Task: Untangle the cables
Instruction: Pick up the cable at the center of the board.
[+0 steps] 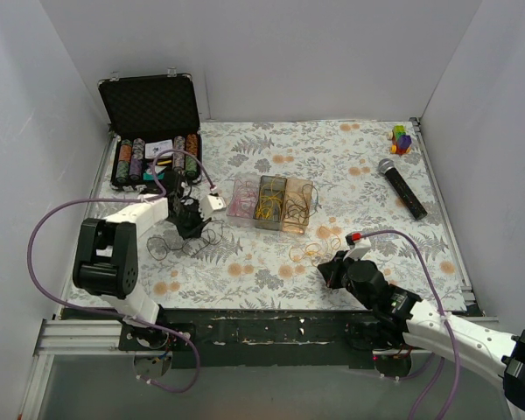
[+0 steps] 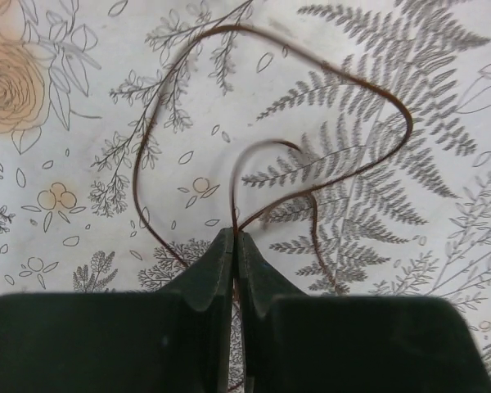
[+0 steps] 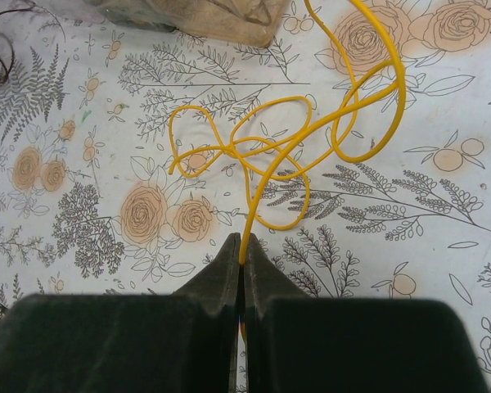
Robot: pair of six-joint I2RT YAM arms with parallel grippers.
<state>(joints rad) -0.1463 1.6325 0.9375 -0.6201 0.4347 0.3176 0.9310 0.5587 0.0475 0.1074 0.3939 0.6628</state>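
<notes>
My left jaws are closed on a thin dark-brown wire, pinching it right at their tips. The wire loops out ahead of them over the floral-printed bench, to the left of the clear three-compartment plastic tray. My right jaws are pinched shut on a thin yellow wire. Its tangled loops spread over the bench just in front of that tray, near the orange-tinted end. More thin strands sit inside the tray: pink in the left compartment, yellow in the middle one, dark brown in the right.
</notes>
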